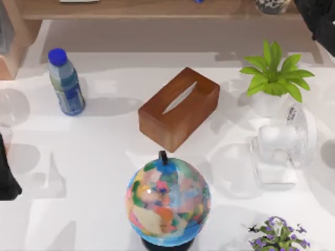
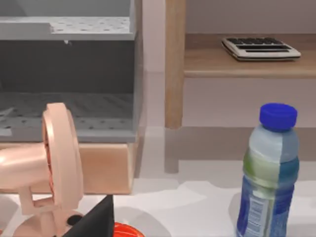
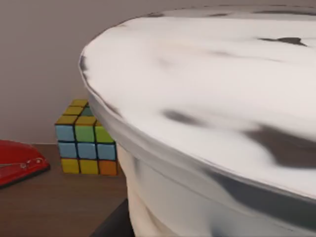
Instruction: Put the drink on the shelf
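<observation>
Up at the far edge of the top view, the drink (image 1: 272, 5), a small round container with a dark speckled surface, is cut off by the frame. It sits over the right end of the shelf (image 1: 157, 9), a long light-brown wooden board running across the back. Whether its base touches the wood, I can't tell. The right gripper (image 1: 302, 6) is just beside it at the top right corner, a dark shape on the right arm. From the right wrist the drink looms very close, pale with dark smears. Whether the gripper clamps it or stands wide can't be told. Behind it on brown wood stand a multicoloured puzzle cube (image 3: 86, 143) and, just beside that, a red stapler (image 3: 17, 160). The left gripper (image 1: 8, 183) is parked at the left edge of the white table (image 1: 78, 157), and its grip can't be told either. Its wrist camera faces a pale pink desk fan (image 2: 54, 168) and a clear bottle with blue cap and blue label (image 2: 269, 173), with a grey calculator (image 2: 260, 48) on a wooden ledge behind. On the table, the bottle stands upright at back left. A brown wooden tissue box (image 1: 179, 108) lies mid-table at an angle. A colourful globe (image 1: 167, 197) sits near the front. A green potted plant (image 1: 275, 78) and a white fan (image 1: 285, 146) are on the right. Purple flowers (image 1: 277, 235) fill the front right corner.
</observation>
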